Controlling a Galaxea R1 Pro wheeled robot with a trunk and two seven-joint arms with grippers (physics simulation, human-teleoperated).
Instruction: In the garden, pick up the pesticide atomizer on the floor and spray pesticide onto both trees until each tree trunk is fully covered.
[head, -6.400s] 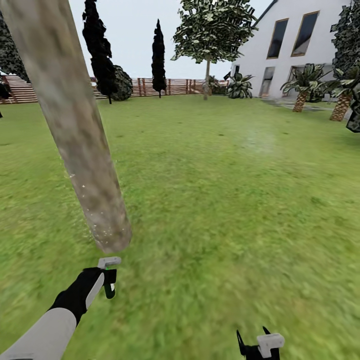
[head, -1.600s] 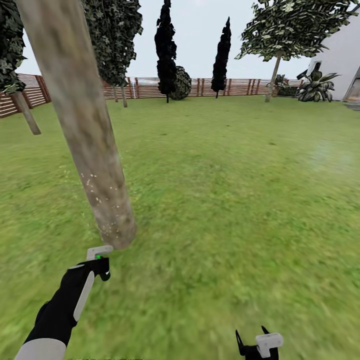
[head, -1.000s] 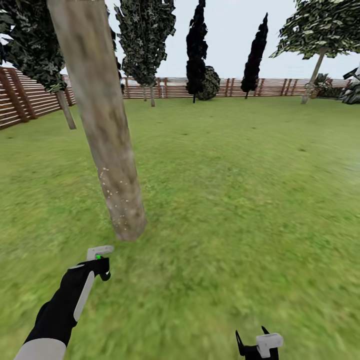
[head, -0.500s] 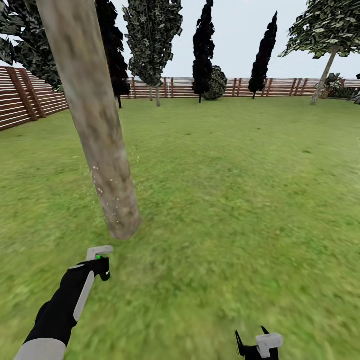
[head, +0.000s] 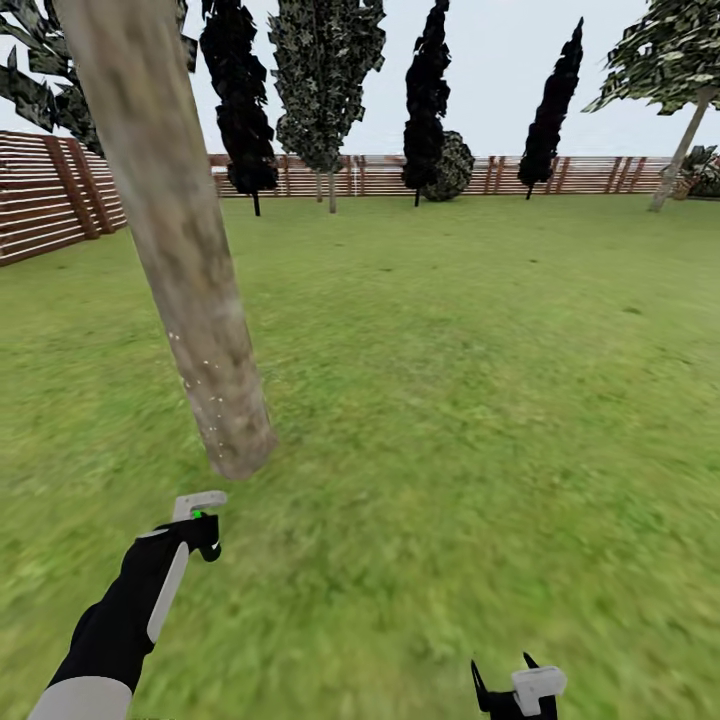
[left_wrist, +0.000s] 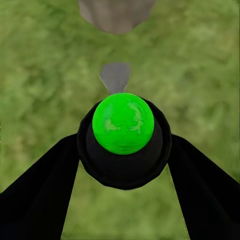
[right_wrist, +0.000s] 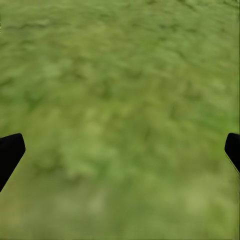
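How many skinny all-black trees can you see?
3 black trees, all by the back fence: one left, one in the middle, one right. More could hide behind the big trunk.

Three narrow all-black trees (head: 428, 95) stand along a brown slatted wooden fence (head: 600, 174); a round dark mottled bush (head: 452, 166) sits just beside the middle one.

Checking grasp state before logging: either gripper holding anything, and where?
Left gripper is shut on the black pesticide atomizer with a green cap, its fingers on either side of the round body. Right gripper is open over grass, empty.
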